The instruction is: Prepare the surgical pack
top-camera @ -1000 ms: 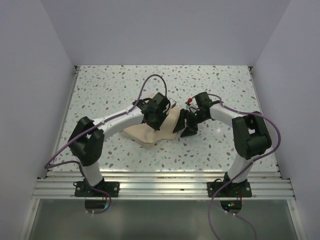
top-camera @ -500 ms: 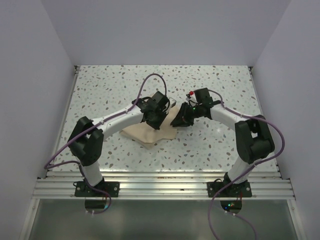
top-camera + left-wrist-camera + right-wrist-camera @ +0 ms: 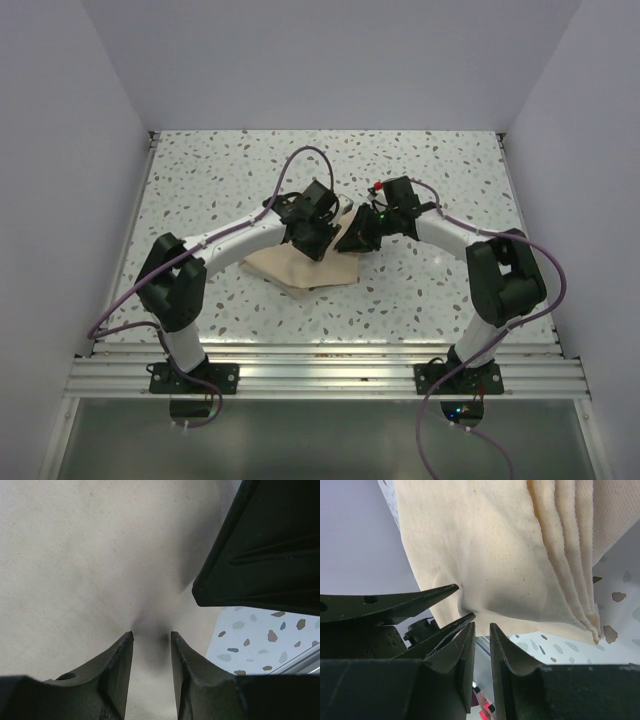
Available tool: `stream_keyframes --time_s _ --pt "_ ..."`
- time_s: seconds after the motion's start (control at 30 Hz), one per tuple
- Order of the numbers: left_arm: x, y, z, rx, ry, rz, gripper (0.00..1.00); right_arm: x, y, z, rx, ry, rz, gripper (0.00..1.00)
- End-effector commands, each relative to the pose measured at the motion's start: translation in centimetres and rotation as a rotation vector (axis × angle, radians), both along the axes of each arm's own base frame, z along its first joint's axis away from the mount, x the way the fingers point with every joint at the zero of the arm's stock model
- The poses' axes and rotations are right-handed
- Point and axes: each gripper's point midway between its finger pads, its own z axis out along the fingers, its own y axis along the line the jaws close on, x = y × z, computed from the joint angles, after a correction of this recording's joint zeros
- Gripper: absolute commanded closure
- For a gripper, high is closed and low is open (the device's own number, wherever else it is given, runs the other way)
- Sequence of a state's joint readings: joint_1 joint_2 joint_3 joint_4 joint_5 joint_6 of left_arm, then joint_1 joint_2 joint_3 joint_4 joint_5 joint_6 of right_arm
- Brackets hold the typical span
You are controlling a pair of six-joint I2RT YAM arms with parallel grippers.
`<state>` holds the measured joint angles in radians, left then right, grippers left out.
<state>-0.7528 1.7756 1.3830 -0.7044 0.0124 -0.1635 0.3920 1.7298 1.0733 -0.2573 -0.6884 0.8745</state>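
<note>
The desk (image 3: 200,180) is a pale, speckled surface, and both my arms reach in to its middle. There the tan cloth (image 3: 290,268) lies as a folded bundle, spread from the middle toward my left arm.

My left pincer (image 3: 316,244) stands over the right part of the cloth, pointing down on it. In the left wrist view the cloth fills nearly everything below me. My two fingers (image 3: 120,670) there stand a little apart and their tips are just above the fabric. The cloth makes a dark small pucker just between the tips. No fold is nipped there.

My right pincer (image 3: 354,240) meets the cloth at its right edge, just beside the left pincer. The two pincers are so near that each one shows as a black shape in the wrist view of the other. In the right wrist view, the fingers (image 3: 507,660) of this pincer are almost together, with only a thin slit between. Their tips are at the lower border of the bundle, where several layers of cloth lie one on another. If the border is caught between the tips, I cannot tell.
</note>
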Motion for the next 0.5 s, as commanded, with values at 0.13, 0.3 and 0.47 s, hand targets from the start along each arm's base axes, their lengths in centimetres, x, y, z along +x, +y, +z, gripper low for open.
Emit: stream_keyframes --time_s 0.13,0.3,0.47 --pt "0.0 -0.2 -0.1 -0.019 -0.010 -0.018 0.59 0.4 0.0 0.2 0.004 -0.031 -0.015 0.78" --pt "-0.5 -0.7 -1.3 0.014 -0.007 -0.035 0.55 0.5 0.0 0.2 0.004 -0.031 -0.007 0.78" --pt "-1.2 -0.9 -2.7 0.061 -0.002 -0.055 0.55 0.4 0.0 0.2 0.001 -0.029 0.003 0.78"
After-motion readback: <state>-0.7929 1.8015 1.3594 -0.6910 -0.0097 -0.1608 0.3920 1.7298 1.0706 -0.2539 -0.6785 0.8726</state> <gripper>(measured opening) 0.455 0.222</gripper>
